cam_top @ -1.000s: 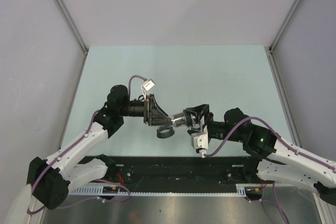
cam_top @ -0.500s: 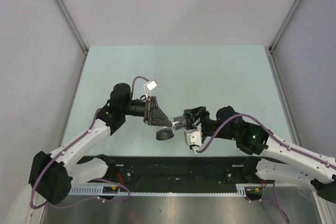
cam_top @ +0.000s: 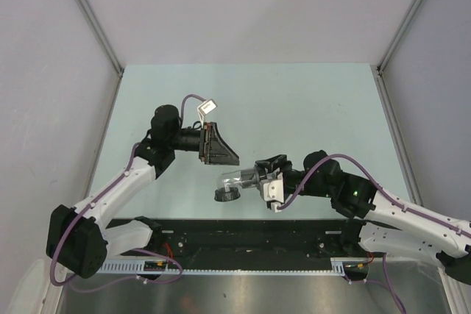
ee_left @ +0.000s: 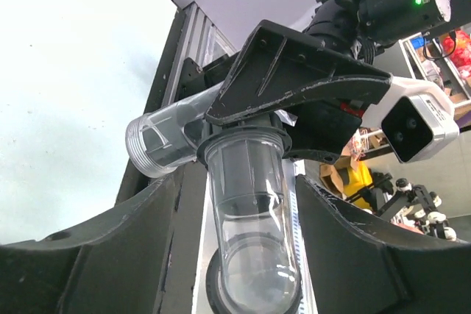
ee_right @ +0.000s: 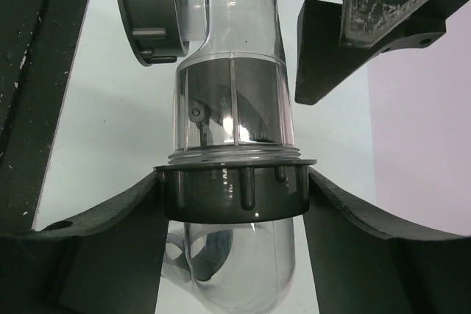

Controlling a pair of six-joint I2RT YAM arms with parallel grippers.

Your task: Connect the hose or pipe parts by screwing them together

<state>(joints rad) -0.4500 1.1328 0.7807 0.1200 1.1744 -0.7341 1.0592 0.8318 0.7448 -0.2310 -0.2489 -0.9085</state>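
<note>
Pale green tabletop (cam_top: 309,108) spreads under both arms. Over it, the clear pipe (ee_right: 232,101) sits in the right claw (ee_right: 235,182), whose fingers are clamped on its dark collar (ee_right: 235,196). A dark ring (cam_top: 227,194) hangs just past those fingertips. The left claw (ee_left: 239,196) has its fingers spread, just beside the pipe, gripping nothing. To tighten well, I'd have it close squarely on the ringed leg and twist along the thread. No writing is readable.

My white-and-black left arm (cam_top: 118,189) reaches forward, its black two-finger left gripper (cam_top: 228,154) spread open. My right arm (cam_top: 397,211) stretches leftward, right gripper (cam_top: 262,170) pinched onto a clear plastic pipe fitting (cam_top: 237,179).
</note>
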